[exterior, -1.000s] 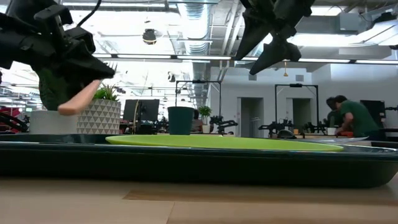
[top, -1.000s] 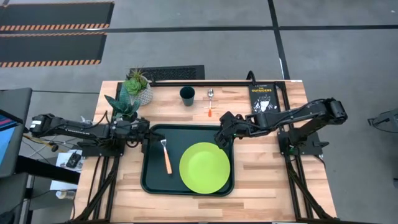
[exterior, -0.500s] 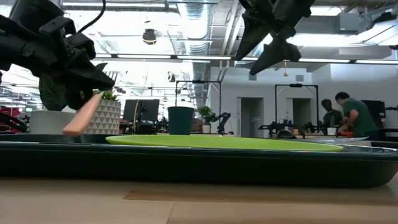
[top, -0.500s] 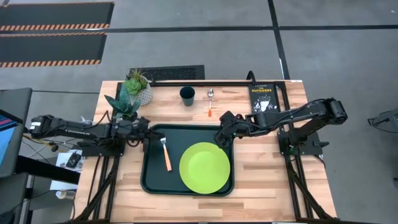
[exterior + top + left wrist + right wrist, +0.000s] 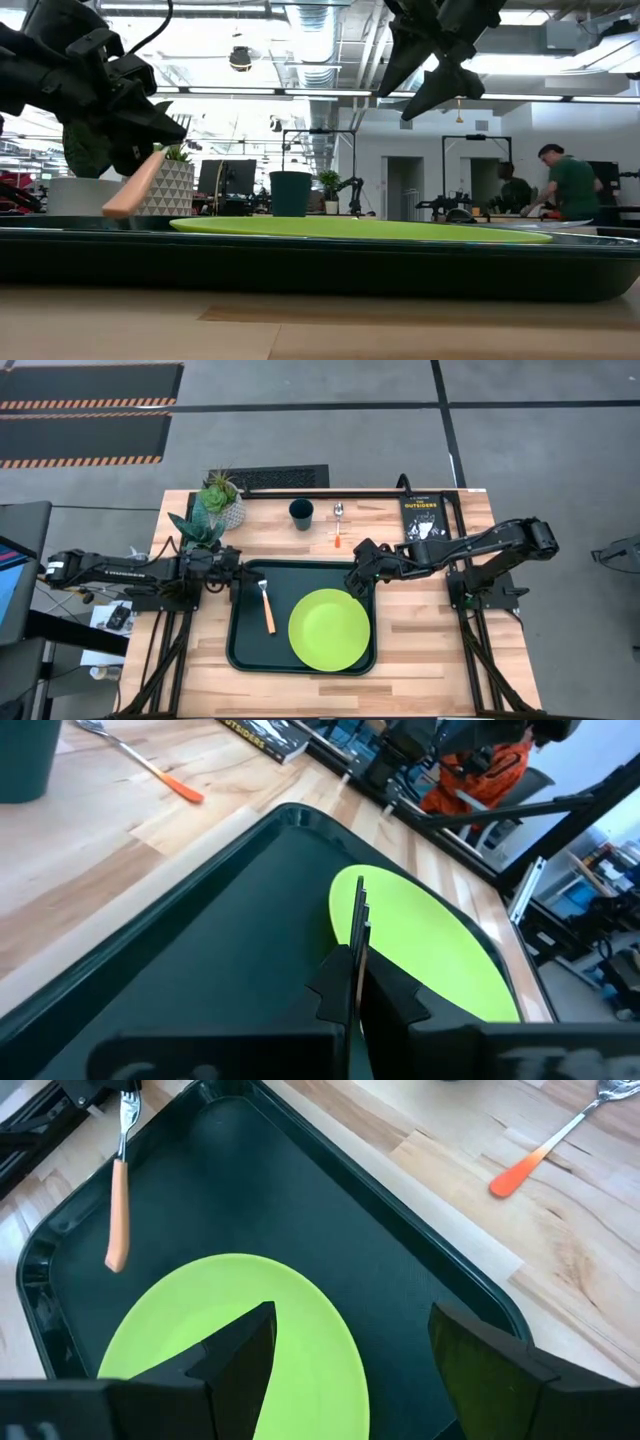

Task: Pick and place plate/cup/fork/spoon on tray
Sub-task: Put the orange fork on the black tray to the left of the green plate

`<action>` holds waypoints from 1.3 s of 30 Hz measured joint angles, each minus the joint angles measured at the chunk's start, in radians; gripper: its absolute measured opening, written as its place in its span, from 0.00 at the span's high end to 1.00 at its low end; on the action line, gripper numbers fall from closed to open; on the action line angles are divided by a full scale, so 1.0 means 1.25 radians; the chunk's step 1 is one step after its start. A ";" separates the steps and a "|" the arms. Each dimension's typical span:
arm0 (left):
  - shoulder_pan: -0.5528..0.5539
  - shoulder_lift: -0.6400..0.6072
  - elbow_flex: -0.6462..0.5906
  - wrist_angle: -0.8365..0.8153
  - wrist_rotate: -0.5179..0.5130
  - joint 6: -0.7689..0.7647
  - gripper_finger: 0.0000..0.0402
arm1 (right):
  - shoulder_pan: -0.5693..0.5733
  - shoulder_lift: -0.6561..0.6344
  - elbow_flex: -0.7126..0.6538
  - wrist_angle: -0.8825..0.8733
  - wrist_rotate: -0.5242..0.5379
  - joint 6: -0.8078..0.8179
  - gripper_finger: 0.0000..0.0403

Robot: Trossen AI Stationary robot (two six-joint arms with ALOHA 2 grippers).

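The left gripper (image 5: 232,572) is easing back from the tray (image 5: 245,650), jaws pinched on the fork (image 5: 266,606) tines, handle tilting ahead. The right gripper (image 5: 356,575) is hovering unchanged, jaws spread empty over the plate (image 5: 329,630).

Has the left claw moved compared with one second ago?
Yes. The left claw has retreated slightly outward, still holding the fork.

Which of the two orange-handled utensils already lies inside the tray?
Neither. The fork is held above the tray left of the plate, tines toward the table's far edge. The spoon is on bare wood beyond the tray, beside the cup.
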 joint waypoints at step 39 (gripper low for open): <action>0.010 0.059 -0.021 0.011 0.030 -0.118 1.00 | 0.000 0.000 0.000 0.000 0.000 0.000 0.29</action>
